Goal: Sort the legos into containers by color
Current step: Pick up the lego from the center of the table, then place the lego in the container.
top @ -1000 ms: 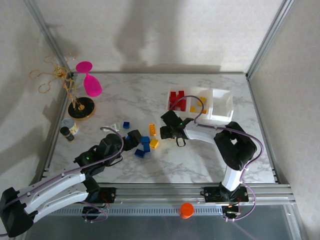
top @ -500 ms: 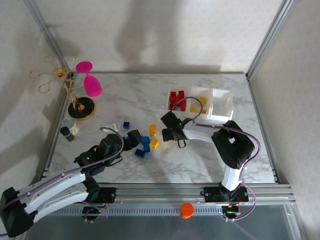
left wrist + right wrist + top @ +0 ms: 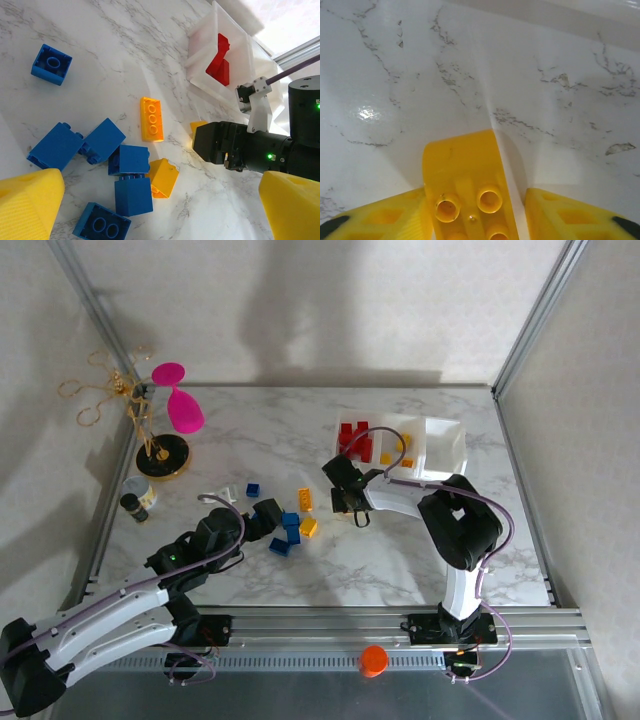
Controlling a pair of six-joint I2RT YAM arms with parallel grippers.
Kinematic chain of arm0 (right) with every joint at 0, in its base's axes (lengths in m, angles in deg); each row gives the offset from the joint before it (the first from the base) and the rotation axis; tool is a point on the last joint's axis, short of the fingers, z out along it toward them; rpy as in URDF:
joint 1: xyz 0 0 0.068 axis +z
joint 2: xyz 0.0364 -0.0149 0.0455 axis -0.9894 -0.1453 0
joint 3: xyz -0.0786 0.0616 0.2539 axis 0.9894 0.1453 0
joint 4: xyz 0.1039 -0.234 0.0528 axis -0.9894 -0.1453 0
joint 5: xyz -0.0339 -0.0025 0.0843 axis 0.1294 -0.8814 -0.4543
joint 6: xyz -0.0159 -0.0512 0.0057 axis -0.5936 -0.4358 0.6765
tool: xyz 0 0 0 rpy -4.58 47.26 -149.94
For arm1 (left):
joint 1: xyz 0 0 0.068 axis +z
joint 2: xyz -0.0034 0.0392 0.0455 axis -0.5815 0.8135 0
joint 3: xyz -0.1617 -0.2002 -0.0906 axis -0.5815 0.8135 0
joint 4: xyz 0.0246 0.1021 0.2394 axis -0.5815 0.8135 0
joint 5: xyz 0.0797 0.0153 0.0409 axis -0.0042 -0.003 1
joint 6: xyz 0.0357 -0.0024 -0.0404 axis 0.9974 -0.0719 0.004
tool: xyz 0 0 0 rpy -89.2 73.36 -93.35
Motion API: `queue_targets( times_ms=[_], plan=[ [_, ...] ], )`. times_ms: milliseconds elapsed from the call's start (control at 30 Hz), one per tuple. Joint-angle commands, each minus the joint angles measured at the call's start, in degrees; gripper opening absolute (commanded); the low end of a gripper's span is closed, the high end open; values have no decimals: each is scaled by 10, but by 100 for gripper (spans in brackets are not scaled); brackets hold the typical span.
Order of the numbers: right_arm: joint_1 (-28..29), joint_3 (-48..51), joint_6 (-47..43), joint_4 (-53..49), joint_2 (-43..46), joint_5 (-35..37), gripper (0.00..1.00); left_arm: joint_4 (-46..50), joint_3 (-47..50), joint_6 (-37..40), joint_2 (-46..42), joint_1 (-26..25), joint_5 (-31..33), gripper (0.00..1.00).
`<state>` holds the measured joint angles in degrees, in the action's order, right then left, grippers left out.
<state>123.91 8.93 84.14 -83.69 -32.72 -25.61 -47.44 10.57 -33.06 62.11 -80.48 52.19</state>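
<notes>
Right wrist cam: yellow lego point(image 3: 464, 185) betw the closing right gripper point(image 3: 472, 205) fingers point(image 3: 375, 220), sticking out past the tips. Marble table point(image 3: 545, 75) is under it.
R position (top cam): gripper at brick sits just beside the near-left corner of the containers point(image 3: 447, 450).
Containers: 3 joined white-rim bins at far right of table. Red legos point(image 3: 352, 438) are in the left bin, binned yellow legos point(image 3: 396, 452) in the mid bin.
Loose yellow (left wrist cam): flat yellow brick point(image 3: 152, 119) + chunky yellow brick point(image 3: 161, 179) lie betw the blue pile point(image 3: 129, 161) and the R gripper. Chunky one touches the pile, flat one is just beside it.
Loose blue: pile is approx 5 bricks bunched together. Single blue brick point(image 3: 51, 61) lies apart from it, toward the table's left side.
Left gripper point(image 3: 162, 175): jaws wide apart, gripping nothing, positioned just left of the blue pile, angled toward it. Height above the table can't be told.
Periphery (top cam): pink balloon ornament point(image 3: 178, 400), gold wire stand point(image 3: 160, 453), black-cap jar point(image 3: 134, 505) sit along the table's left edge, well apart from the legos.
</notes>
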Motion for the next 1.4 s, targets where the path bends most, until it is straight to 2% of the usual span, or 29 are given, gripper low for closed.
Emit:
queue_targets(
  times_ms=[0, 100, 200, 333, 567, 667, 833, 1000, 1067, 1133, 1367],
  plan=[
    [1, 11, 6, 4, 20, -6, 43, -2, -4, -8, -4, -4, 0, 100],
    [-2, 14, 11, 4, 29, -9, 34, -6, -7, -9, 0, -4, -8, 100],
    [-13, 14, 20, 7, 46, -22, 29, -20, -7, -6, 3, -4, -19, 100],
    [-22, 8, 17, 6, 88, -19, 28, -32, -23, 4, 25, -4, -44, 100],
    [-114, -38, 10, -9, 119, 12, 28, -65, -51, 25, 81, -4, -60, 99],
    [-156, -71, 6, -4, 95, 13, 28, -80, -63, 26, 107, -4, -61, 100],
    [-207, -167, -22, -14, 4, 45, 29, -105, -82, 31, 148, -4, -58, 100],
    [-238, -248, -34, -21, -67, 43, 35, -111, -110, 43, 180, -4, -52, 100],
    [-250, -274, -33, -33, -84, 33, 41, -105, -124, 51, 191, -4, -51, 100],
    [-252, -285, -36, -35, -84, 30, 49, -101, -131, 54, 196, -3, -45, 100],
    [-236, -256, -39, -36, -29, 15, 62, -101, -126, 51, 183, -3, -51, 100]
  ],
)
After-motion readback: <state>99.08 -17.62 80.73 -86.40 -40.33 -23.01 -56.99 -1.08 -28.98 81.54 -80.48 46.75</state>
